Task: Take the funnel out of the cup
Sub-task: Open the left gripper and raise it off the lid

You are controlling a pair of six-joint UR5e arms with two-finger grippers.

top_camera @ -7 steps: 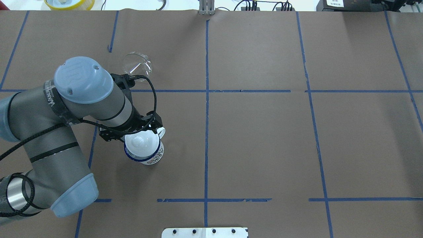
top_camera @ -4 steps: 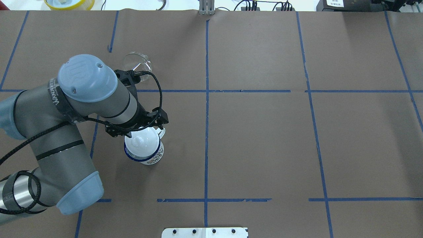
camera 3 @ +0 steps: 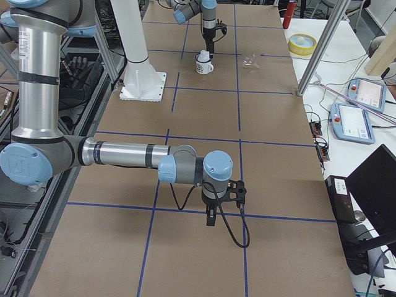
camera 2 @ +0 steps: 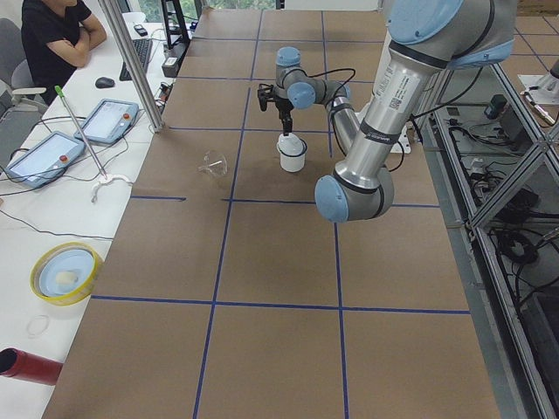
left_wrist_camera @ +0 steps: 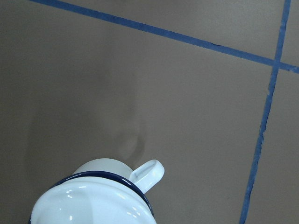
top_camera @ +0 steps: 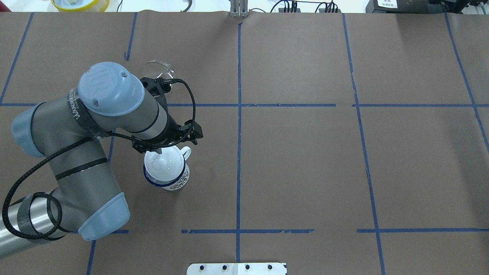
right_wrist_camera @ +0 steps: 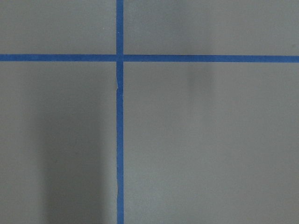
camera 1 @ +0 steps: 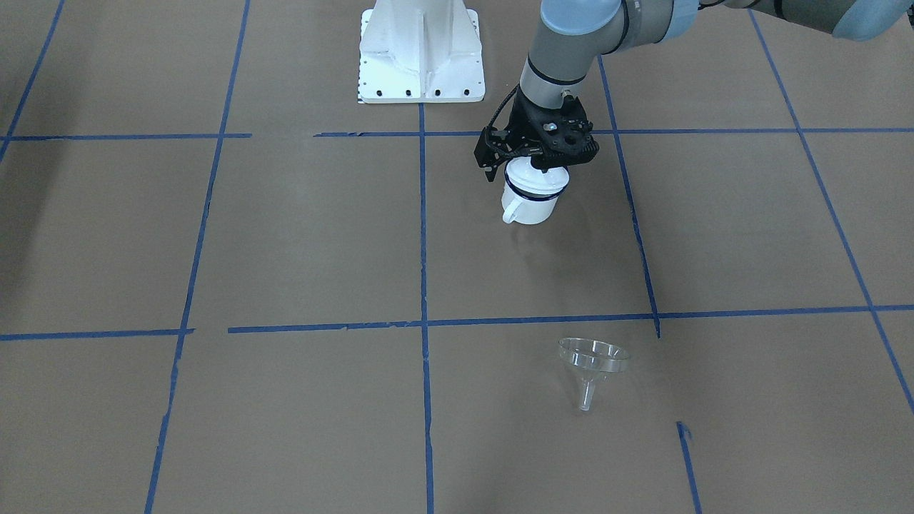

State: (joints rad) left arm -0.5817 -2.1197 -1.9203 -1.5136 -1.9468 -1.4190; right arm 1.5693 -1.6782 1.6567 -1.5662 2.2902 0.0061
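Note:
The clear funnel (camera 1: 593, 359) lies on its side on the brown table, spout toward the operators' side, well apart from the cup. In the overhead view the funnel (top_camera: 154, 68) is partly hidden behind my left arm. The white cup (camera 1: 532, 203) with the blue rim stands upright with a white knobbed lid (top_camera: 164, 164) on it. My left gripper (camera 1: 533, 163) hangs just above the lid's far edge, looks open and holds nothing. My right gripper (camera 3: 210, 220) hovers low over bare table far from both; it is open and holds nothing.
The white robot base plate (camera 1: 421, 64) is at the robot's side of the table. A yellow bowl (top_camera: 80, 4) sits beyond the far edge. An operator (camera 2: 52, 35) and tablets (camera 2: 39, 157) are at the side bench. Blue tape lines grid the table.
My left arm has shifted a little above the cup toward the far side and right. More of the lid shows now. Cup, lid and funnel have not moved.

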